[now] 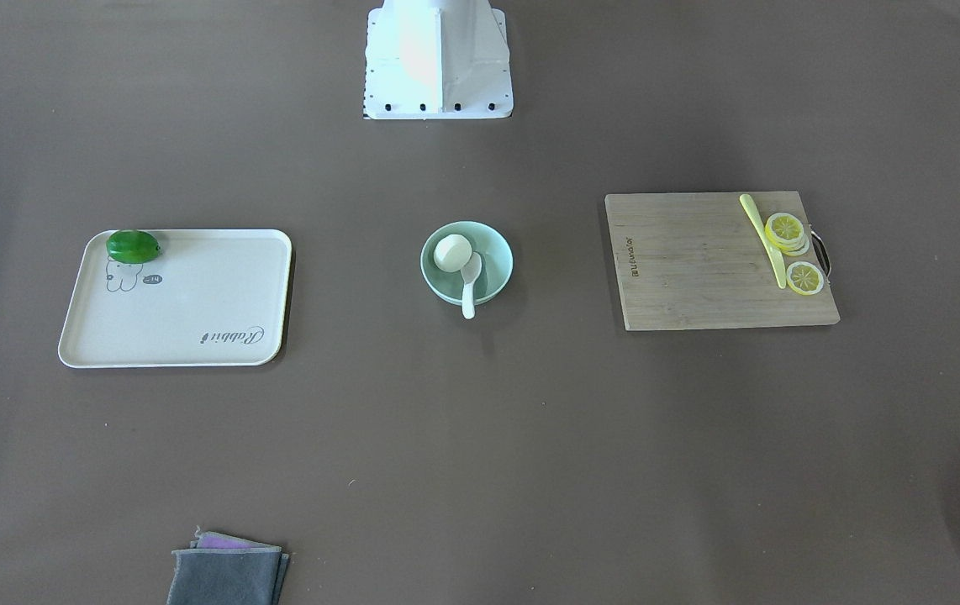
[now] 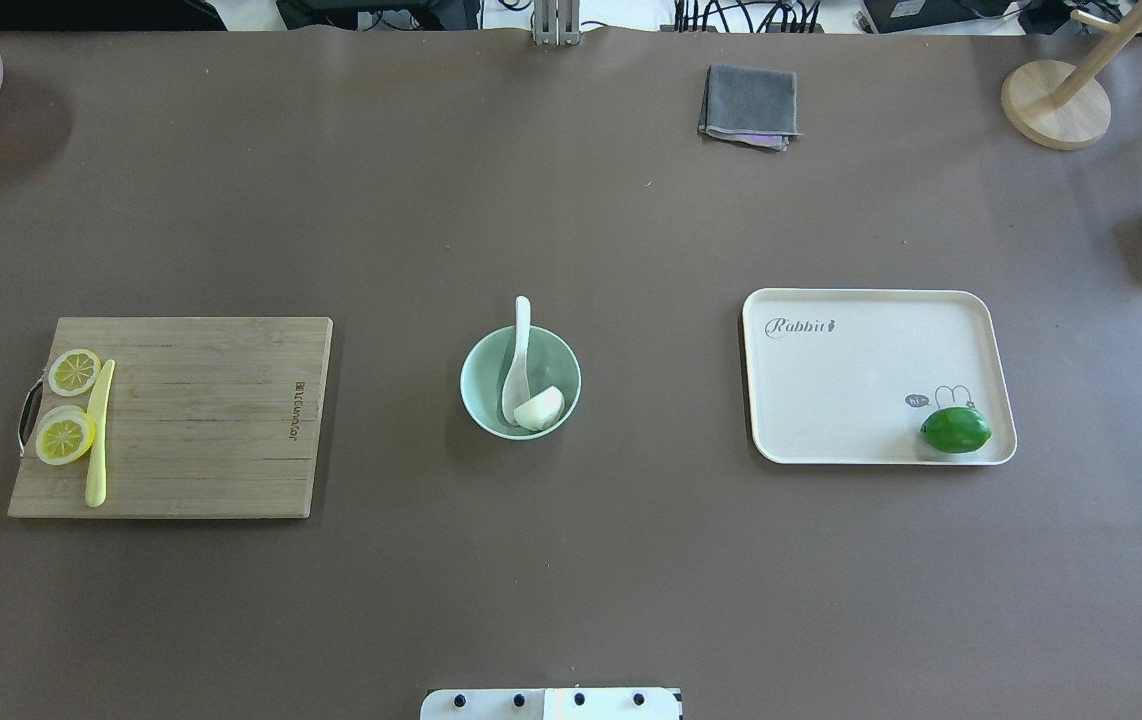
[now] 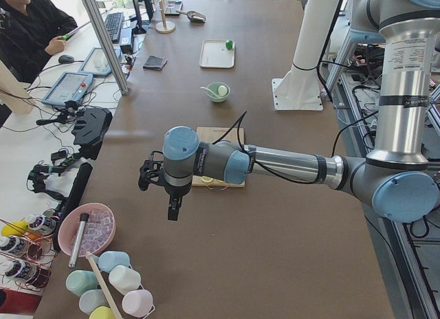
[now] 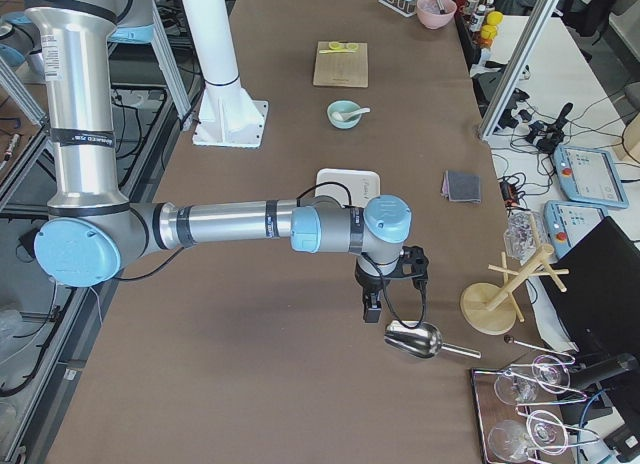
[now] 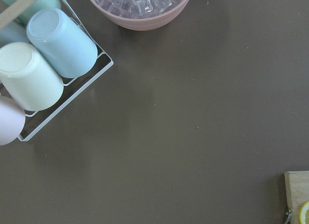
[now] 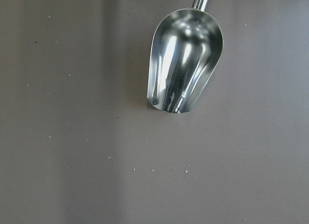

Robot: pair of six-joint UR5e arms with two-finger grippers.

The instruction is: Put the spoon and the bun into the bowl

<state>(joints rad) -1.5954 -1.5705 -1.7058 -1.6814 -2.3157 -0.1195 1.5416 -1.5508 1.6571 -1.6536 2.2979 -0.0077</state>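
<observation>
spoon [image 2: 519, 365] likely slick, stiff, light: I'd pinch its handle | bun [image 2: 541, 408] soft, squashy: hold gently | both in bowl [image 2: 476, 395] | my jaws: cannot tell

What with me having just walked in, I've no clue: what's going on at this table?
Nothing is being handled right now. The spoon and the bun both lie in the bowl at the table's middle, the spoon's handle sticking out over the rim, so the task looks done. Both arms are out at the table's ends: the left gripper hangs over bare table near a rack of cups, the right gripper above a metal scoop. Whether they are open or shut cannot be told.
</observation>
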